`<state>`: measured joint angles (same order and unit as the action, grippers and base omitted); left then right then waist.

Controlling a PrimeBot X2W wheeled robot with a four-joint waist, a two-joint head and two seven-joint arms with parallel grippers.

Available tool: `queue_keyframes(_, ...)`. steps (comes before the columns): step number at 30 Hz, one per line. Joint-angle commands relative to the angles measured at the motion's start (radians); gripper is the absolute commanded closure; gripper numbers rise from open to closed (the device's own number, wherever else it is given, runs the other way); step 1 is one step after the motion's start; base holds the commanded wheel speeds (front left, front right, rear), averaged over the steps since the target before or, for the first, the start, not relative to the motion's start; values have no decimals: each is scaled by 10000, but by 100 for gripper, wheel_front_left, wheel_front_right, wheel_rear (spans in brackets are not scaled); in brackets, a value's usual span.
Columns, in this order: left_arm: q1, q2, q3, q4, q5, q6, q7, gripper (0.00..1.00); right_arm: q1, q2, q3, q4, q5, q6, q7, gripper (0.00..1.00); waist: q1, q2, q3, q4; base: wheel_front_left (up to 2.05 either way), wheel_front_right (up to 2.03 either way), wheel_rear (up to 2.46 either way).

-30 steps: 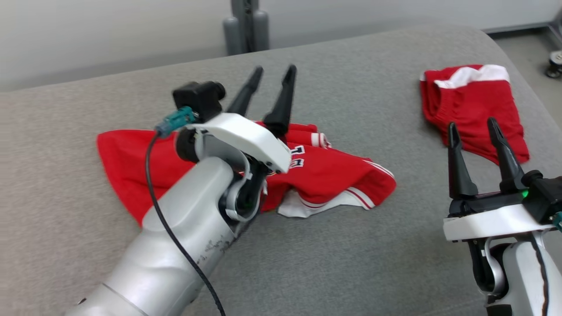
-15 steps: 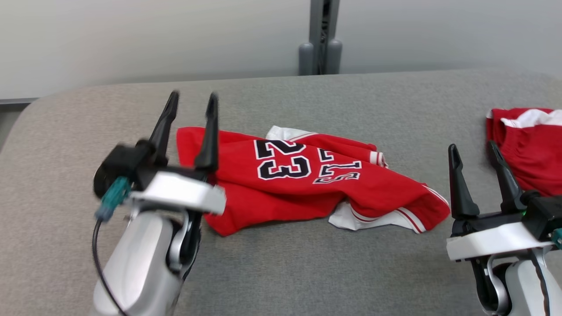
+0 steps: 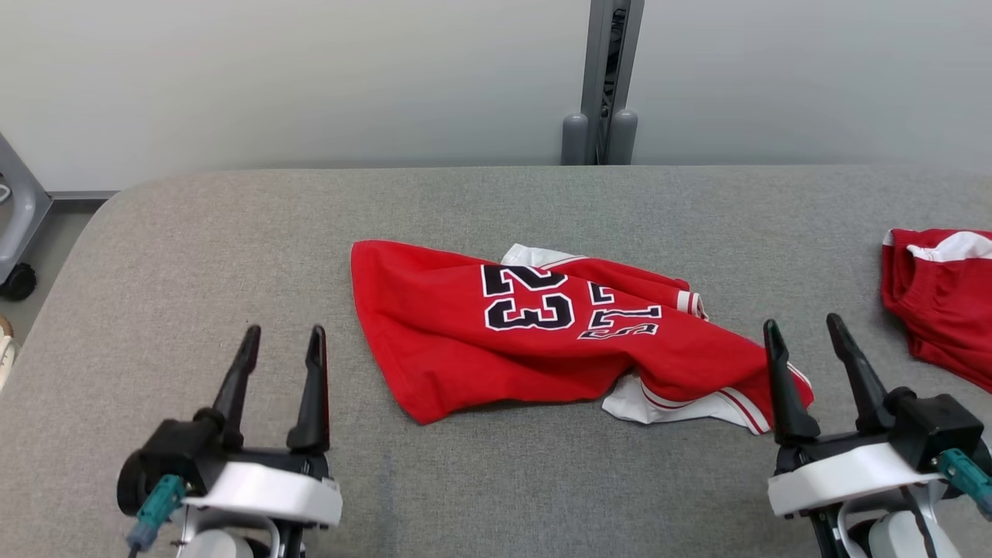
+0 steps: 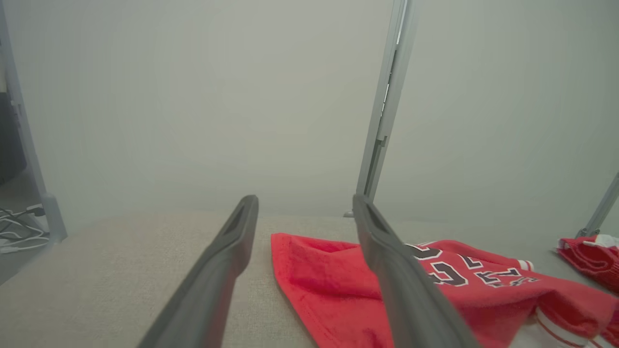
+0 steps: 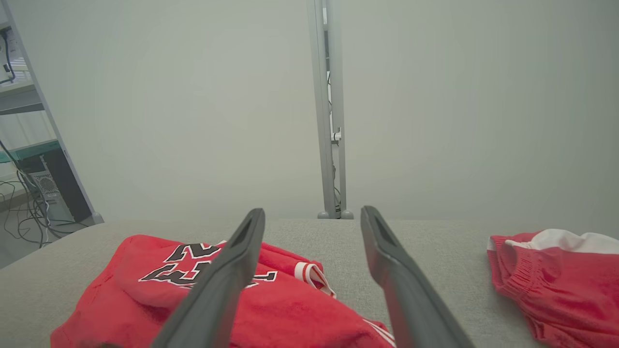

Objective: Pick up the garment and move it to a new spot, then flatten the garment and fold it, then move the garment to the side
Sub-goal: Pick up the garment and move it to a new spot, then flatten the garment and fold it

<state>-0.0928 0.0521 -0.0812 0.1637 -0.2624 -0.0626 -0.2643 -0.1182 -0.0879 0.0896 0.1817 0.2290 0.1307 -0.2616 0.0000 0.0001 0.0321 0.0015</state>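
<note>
A red garment (image 3: pixel 542 341) with a black "23" and white trim lies crumpled in the middle of the grey table (image 3: pixel 232 232). The left wrist view catches it at the lower right as the red garment (image 4: pixel 338 275); in the right wrist view the red garment (image 5: pixel 271 299) sits low and left. My left gripper (image 3: pixel 283 341) stands open at the lower left, a short way left of the garment and apart from it. At the lower right my right gripper (image 3: pixel 802 329) is open too, its fingers just beside the garment's right end, holding nothing.
A second red piece with a white waistband (image 3: pixel 942 302) lies at the table's right edge, also seen as the red piece (image 5: pixel 556 275). A grey post (image 3: pixel 604 77) rises behind the table against a pale wall. The table's left end rounds off near a wheeled frame (image 3: pixel 15 232).
The head camera swung, shifting the whole picture. My left gripper drew back from over the garment to the lower left and holds nothing. The garment lies uncovered.
</note>
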Motion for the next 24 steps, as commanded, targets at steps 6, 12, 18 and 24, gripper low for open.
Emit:
queue_keyframes(6, 405, 4, -201, -99, -243, 42, -1, 0, 153, 31, 125, 130, 45, 4, -39, 0, 0, -1, -40, -96, 0, 0, 0)
queue_keyframes(12, 370, 7, -284, -130, -376, 120, -1, 0, 43, 20, 262, 195, 60, 4, -39, 0, 0, -1, -20, -195, 0, 0, 0)
queue_keyframes(18, 267, 4, -306, -110, -458, 167, -2, 0, 53, 12, 201, 171, 48, 4, -39, 0, 0, -1, 32, -202, 0, 0, 0)
queue_keyframes(24, 255, 2, -381, -79, -517, 181, -2, 0, 230, 117, 383, 225, 132, 4, -39, 0, 0, -1, 180, -159, 0, 0, 0)
